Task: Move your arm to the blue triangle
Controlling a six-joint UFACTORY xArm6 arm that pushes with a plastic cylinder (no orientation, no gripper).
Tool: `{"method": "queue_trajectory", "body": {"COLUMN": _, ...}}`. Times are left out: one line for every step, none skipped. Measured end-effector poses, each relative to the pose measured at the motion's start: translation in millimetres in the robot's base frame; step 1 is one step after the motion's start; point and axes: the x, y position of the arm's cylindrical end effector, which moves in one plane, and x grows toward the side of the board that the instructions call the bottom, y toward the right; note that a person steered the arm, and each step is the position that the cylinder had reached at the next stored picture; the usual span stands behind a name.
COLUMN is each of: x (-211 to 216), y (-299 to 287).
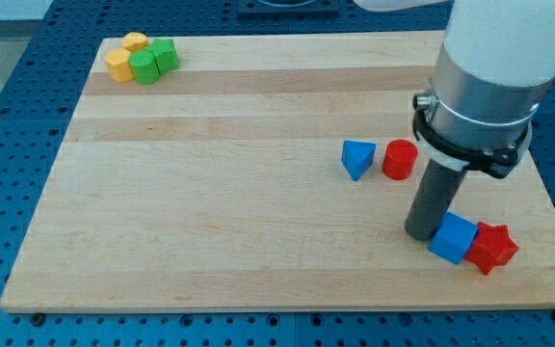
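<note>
Camera view: my tip (422, 232) is seen resting on the wooden board (220, 202), touching the blue cube (452, 238), with the red star (492, 248) beside that; as a bare rod it grips nothing. The blue triangle (357, 158) is located up-left of the tip, apart from it, just beside the red cylinder (400, 159); yellow blocks (126, 56) and green blocks (154, 62) are clustered at the top left.

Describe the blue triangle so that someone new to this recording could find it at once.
Start at the wooden board and look at its right half, above my tip. Two blocks sit side by side there: the blue triangle is the left one, a wedge, beside the round red cylinder. The other blue block is a cube.
</note>
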Motion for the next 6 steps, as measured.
{"method": "queue_trajectory", "body": {"x": 0, "y": 0}}
{"method": "queue_trajectory", "body": {"x": -1, "y": -24}}
{"method": "queue_trajectory", "body": {"x": -12, "y": -61}}
{"method": "queue_trajectory", "body": {"x": -42, "y": -103}}
{"method": "queue_trajectory", "body": {"x": -79, "y": -135}}
{"method": "queue_trajectory", "body": {"x": -110, "y": -135}}
